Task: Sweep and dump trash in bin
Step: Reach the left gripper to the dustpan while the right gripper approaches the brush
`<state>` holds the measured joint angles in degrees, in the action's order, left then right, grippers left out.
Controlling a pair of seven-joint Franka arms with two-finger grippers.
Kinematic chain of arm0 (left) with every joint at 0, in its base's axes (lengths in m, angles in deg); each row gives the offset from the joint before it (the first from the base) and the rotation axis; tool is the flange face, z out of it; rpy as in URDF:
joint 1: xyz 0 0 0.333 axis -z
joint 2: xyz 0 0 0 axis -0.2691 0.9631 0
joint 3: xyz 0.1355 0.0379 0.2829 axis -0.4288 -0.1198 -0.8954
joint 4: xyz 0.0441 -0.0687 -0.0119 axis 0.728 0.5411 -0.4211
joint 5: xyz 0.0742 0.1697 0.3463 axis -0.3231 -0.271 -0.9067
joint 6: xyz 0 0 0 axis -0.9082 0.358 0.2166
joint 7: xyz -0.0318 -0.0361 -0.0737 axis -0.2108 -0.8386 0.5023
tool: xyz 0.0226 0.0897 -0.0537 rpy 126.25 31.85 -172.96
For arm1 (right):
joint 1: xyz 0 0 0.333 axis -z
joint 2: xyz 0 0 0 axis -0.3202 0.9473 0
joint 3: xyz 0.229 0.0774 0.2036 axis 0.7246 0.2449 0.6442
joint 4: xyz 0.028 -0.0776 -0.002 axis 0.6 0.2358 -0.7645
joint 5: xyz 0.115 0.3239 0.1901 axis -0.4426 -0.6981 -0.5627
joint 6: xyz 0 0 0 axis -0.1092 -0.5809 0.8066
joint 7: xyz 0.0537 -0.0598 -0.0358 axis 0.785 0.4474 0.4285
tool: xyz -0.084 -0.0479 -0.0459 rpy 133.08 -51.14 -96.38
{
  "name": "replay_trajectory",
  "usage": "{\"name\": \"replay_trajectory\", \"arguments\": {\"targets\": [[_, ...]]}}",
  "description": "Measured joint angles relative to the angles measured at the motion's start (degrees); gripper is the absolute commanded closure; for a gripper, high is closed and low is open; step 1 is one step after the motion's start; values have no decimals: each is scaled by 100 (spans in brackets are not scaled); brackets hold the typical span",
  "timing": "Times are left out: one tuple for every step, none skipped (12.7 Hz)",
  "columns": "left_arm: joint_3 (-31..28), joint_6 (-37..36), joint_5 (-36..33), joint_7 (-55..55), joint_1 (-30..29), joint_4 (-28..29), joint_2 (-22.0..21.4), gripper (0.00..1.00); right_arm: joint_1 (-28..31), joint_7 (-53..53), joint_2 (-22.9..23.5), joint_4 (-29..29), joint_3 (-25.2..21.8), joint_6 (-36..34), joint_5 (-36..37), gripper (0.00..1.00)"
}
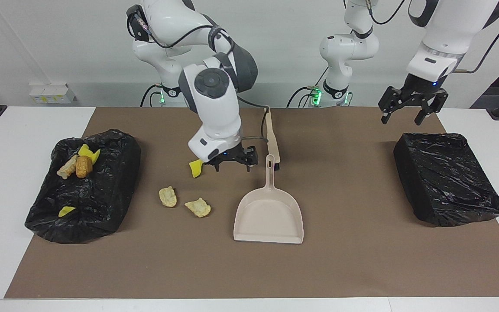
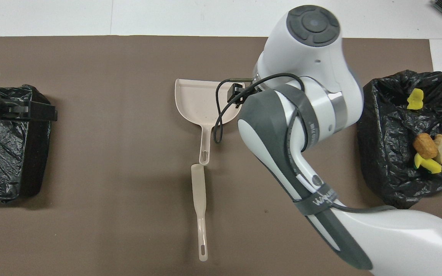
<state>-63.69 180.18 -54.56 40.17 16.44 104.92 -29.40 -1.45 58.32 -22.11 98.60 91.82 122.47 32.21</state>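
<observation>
Just beneath my right claw, raised over the brown paper mat, one bright yellow wedge of trash lies at the side toward my right arm's end of the table, and my fingers hang spread apart, holding nothing. Two pale beige bumpy chunks and lie on the mat farther from me than that claw, close beside each other. On the claw's other side, near it, the beige plastic dustpan lies flat, its handle pointing toward me, and the beige long-handled brush lies just nearer me, nearly end to end with that handle. The black bag-lined bin at my right arm's end holds more trash: yellow wedges, a pale chunk and a golden-brown nugget. My left claw waits with its fingers apart, above the mat by a second black bag-lined bin.
</observation>
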Motion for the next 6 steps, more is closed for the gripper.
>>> {"name": "replay_trajectory", "arguments": {"targets": [[10, 1, 0, 4, 20, 0, 29, 0, 77, 66, -239, 69, -15, -106, 1, 0], [16, 5, 0, 5, 25, -1, 35, 0, 136, 124, -510, 238, -19, -223, 1, 0], [66, 9, 0, 64, 27, 2, 47, 0, 165, 149, -802, 560, -20, -279, 1, 0], [209, 68, 0, 292, 35, 10, 104, 0, 157, 153, -1019, 898, -18, -280, 1, 0], [432, 266, 0, 655, 43, 23, 213, 0, 133, 154, -1219, 1288, -16, -247, 1, 0], [691, 496, -4, 987, 55, 48, 377, 0, 96, 154, -1449, 1775, -16, -113, 2, 0]]}}
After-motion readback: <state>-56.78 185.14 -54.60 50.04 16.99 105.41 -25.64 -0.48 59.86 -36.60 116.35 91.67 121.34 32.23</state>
